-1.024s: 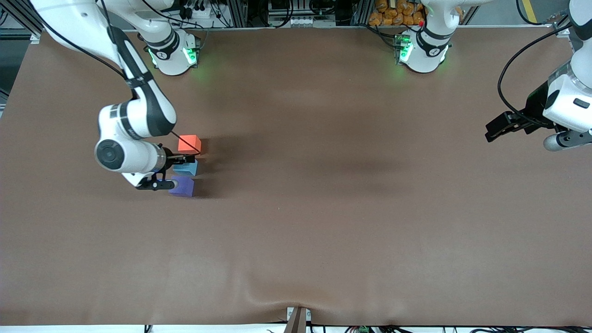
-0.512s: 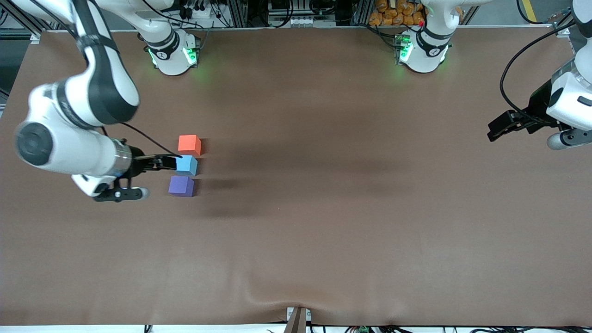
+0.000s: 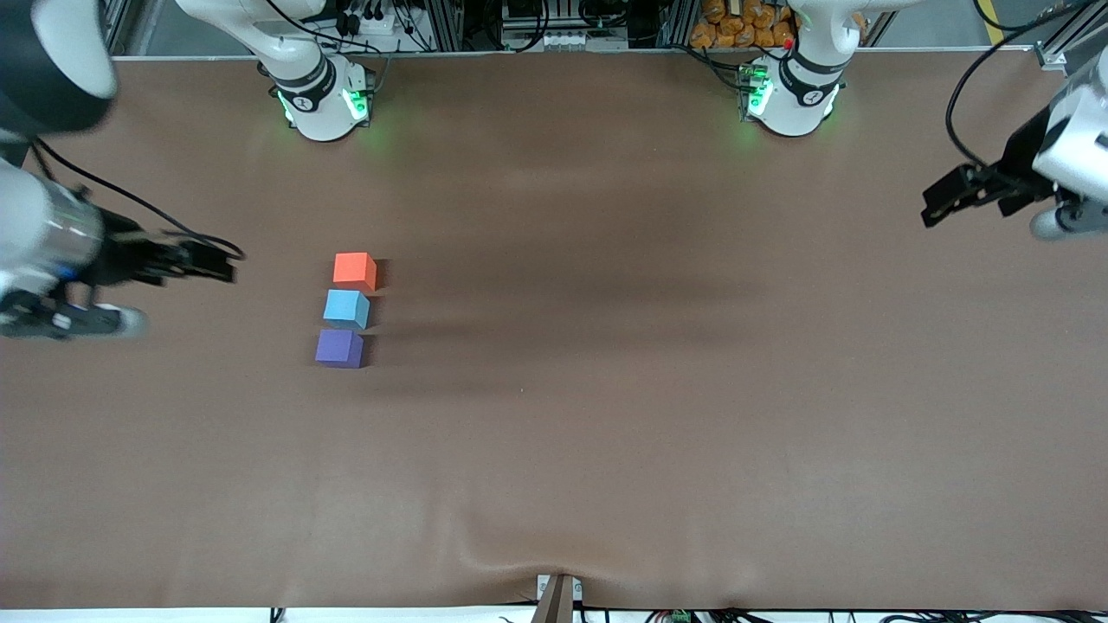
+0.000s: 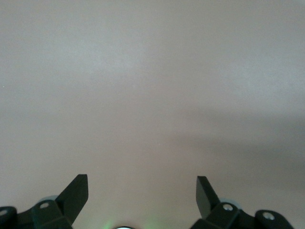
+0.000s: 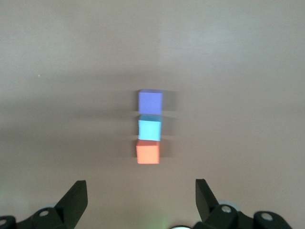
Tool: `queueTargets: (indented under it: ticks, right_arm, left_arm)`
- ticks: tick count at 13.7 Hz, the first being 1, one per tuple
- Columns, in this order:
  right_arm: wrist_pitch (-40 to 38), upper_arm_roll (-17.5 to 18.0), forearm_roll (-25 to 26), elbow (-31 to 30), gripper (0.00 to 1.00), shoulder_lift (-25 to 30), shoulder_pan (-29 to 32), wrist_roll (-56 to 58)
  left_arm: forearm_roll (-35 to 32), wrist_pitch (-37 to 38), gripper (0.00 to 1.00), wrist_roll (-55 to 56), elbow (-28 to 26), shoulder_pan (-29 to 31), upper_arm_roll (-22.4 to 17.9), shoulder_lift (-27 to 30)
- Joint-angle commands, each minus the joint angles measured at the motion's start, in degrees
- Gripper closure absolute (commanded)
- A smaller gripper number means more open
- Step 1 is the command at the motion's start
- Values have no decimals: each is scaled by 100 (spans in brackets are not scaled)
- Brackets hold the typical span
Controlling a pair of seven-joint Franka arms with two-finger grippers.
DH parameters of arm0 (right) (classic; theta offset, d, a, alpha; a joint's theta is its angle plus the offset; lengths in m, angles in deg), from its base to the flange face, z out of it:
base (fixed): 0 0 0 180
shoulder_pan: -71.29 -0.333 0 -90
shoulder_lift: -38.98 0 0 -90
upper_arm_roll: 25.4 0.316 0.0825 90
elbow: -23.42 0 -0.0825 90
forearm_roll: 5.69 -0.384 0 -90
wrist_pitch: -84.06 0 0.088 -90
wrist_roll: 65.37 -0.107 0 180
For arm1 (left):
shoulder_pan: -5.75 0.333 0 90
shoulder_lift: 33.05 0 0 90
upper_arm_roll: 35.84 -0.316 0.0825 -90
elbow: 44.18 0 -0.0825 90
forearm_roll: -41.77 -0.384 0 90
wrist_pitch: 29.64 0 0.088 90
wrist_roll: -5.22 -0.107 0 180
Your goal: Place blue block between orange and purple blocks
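Three small cubes stand in a tight row on the brown table. The orange block (image 3: 355, 270) is farthest from the front camera and the purple block (image 3: 339, 348) is nearest. The blue block (image 3: 346, 308) sits between them. The right wrist view shows the same row: purple block (image 5: 150, 101), blue block (image 5: 149, 128), orange block (image 5: 148, 151). My right gripper (image 3: 216, 262) (image 5: 140, 188) hangs open and empty over bare table, toward the right arm's end, apart from the row. Open and empty too, my left gripper (image 3: 935, 206) (image 4: 141, 183) is over bare table at the left arm's end.
The two arm bases (image 3: 322, 102) (image 3: 792, 95) with green lights stand along the table's edge farthest from the front camera. The brown table cover (image 3: 606, 415) has a wrinkle (image 3: 511, 545) near its front edge.
My right gripper has pulled back from the blue block toward the right arm's end of the table, leaving it between the other two. The left gripper has drifted slightly toward the bases.
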Motion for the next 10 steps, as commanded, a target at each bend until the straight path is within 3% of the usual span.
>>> queueTargets:
  ticks: [1, 6, 10]
  right_arm:
    - [-226, -69, 411, 69, 0, 567, -194, -43]
    - [177, -87, 588, -887, 0, 1262, -80, 18]
    - [679, -104, 387, -1899, 0, 1939, 52, 45]
  left_arm:
    - [88, 215, 0, -128, -14, 47, 41, 262]
    - [97, 259, 0, -111, 241, 21, 33, 254]
    - [105, 260, 0, -111, 241, 12, 24, 245]
